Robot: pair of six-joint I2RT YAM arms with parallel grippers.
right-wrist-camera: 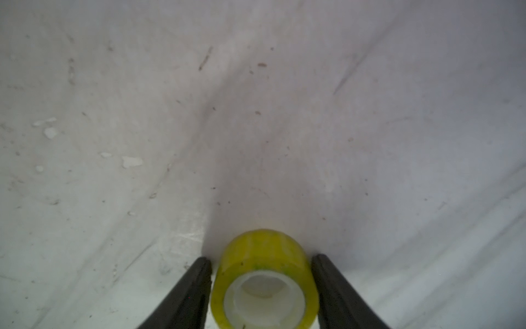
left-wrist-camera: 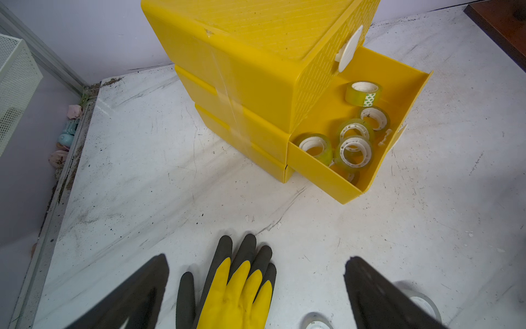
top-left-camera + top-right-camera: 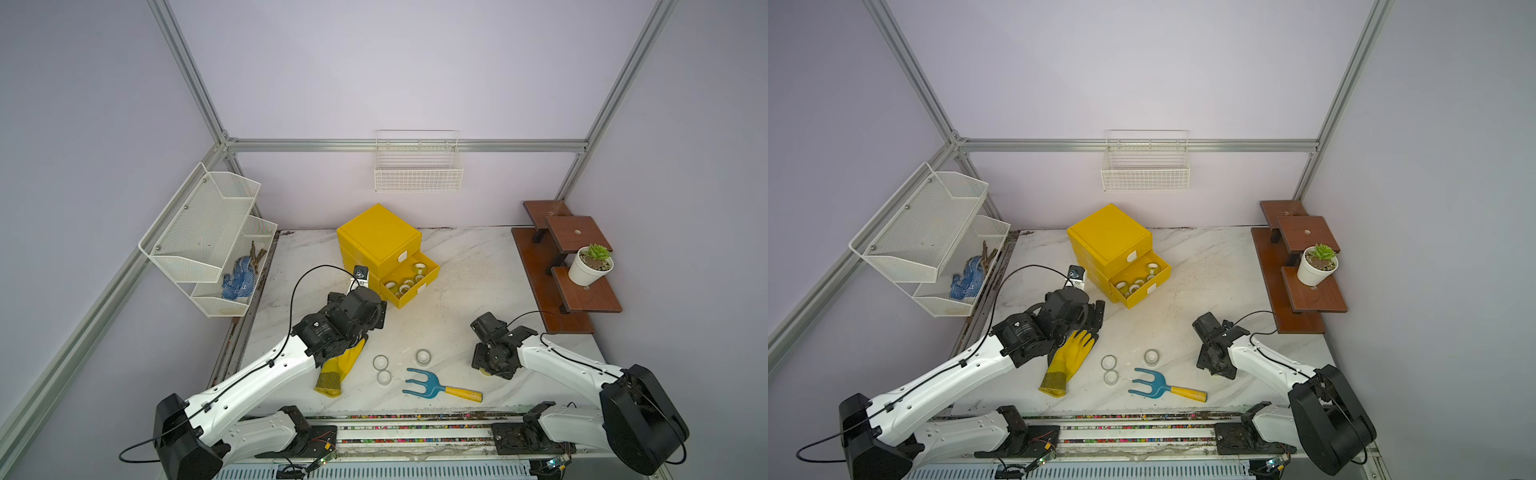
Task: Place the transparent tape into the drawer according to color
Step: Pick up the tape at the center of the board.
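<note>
One yellow-green roll point(image 1: 264, 250) sits on the surface point(image 1: 256, 114), the right gripper point(image 1: 262, 257) seemingly pinching its curved sides between its fingers point(image 1: 193, 284) — a hold for carrying it to the open drawer point(image 2: 318, 171), where matching rolls point(image 2: 354, 148) already lie. The left gripper point(image 2: 257, 257) hangs with fingers point(image 2: 136, 290) spread and empty above the glove point(image 2: 236, 290), near three clear rolls point(image 3: 380, 362).

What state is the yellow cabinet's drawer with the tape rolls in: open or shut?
Open: the drawer juts out from the yellow cabinet, and yellow-green tape rolls lie visible inside it.

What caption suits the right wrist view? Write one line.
Right tool pinching a yellow-green tape roll, scuffed white marble table behind.
</note>
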